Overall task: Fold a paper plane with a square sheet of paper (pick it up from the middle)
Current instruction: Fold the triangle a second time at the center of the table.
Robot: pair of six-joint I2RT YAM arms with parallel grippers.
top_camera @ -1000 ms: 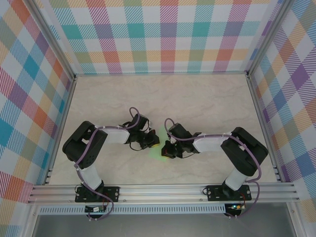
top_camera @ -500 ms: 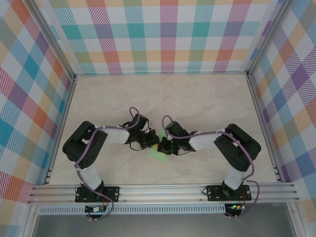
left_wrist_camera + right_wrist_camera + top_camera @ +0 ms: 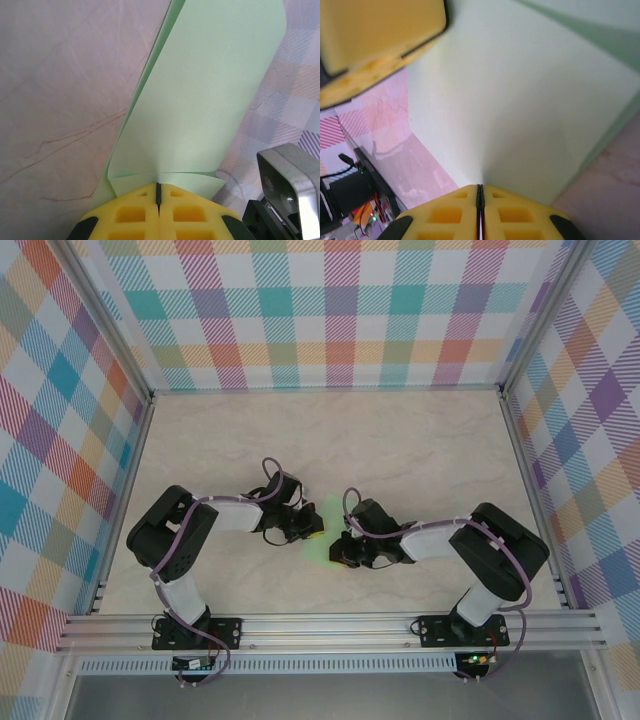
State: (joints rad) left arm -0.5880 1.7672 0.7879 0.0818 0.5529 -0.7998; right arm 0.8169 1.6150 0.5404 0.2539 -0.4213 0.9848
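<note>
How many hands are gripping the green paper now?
1. The left hand is shut on the paper from its left side. The right hand is slightly open at its right side. Both meet near the table's middle.

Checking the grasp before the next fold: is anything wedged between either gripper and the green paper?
Nothing visible does. The left gripper is shut directly on the green paper, and the right gripper is slightly open at it; the paper runs straight into the left gripper's closed jaws.

Sheet of paper (image 3: 324, 543) partly covered
Overhead it is partly hidden by the left gripper (image 3: 313, 532) and right gripper (image 3: 340, 551); its far end is cropped wrist-side.
</note>
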